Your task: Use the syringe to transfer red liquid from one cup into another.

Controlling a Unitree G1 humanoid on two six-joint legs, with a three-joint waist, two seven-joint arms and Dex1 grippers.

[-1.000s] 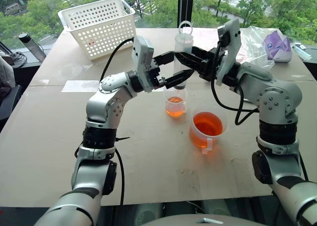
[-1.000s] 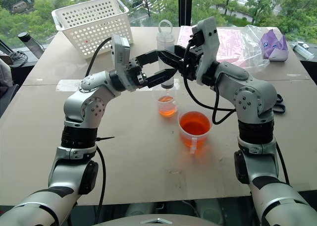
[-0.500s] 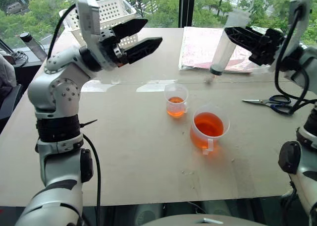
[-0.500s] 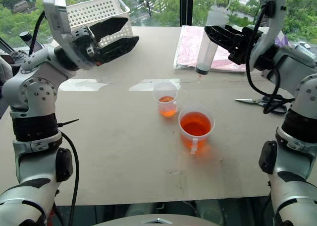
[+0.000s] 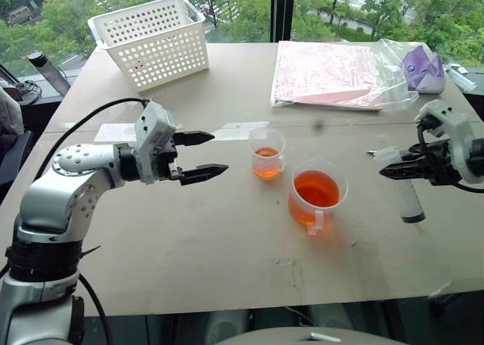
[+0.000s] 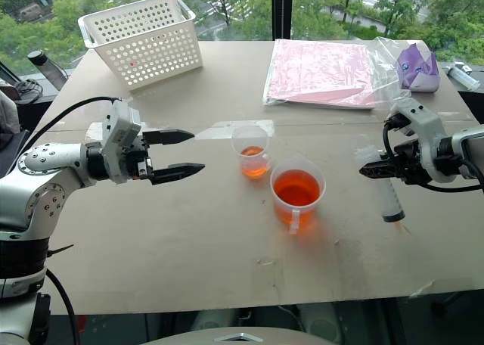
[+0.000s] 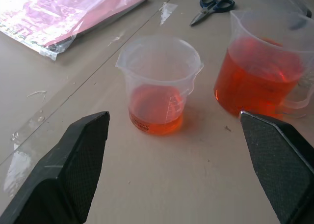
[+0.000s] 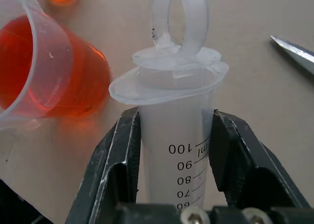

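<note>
The syringe (image 5: 402, 190), whitish with its ring plunger pushed in, hangs tilted with its tip down over the table, to the right of the beaker. My right gripper (image 8: 174, 150) is shut on its barrel just below the flange. The larger cup (image 5: 316, 197), a spouted beaker with a handle, holds red liquid (image 5: 316, 190) about halfway up. Just behind it on its left, the smaller cup (image 5: 268, 154) has a shallow layer of red liquid (image 7: 156, 117). My left gripper (image 5: 219, 152) stands open and empty left of the smaller cup, pointing at it.
A white basket (image 5: 151, 38) stands at the back left. Pink sheets in a clear bag (image 5: 333, 73) and a purple object (image 5: 423, 69) lie at the back right. Scissors (image 7: 211, 3) lie right of the cups. A dark bottle (image 5: 47, 71) is off the table's left edge.
Both arms have swung apart and down from above the smaller cup. The right gripper carried the syringe right and lower. The open left gripper drew back to the left.
</note>
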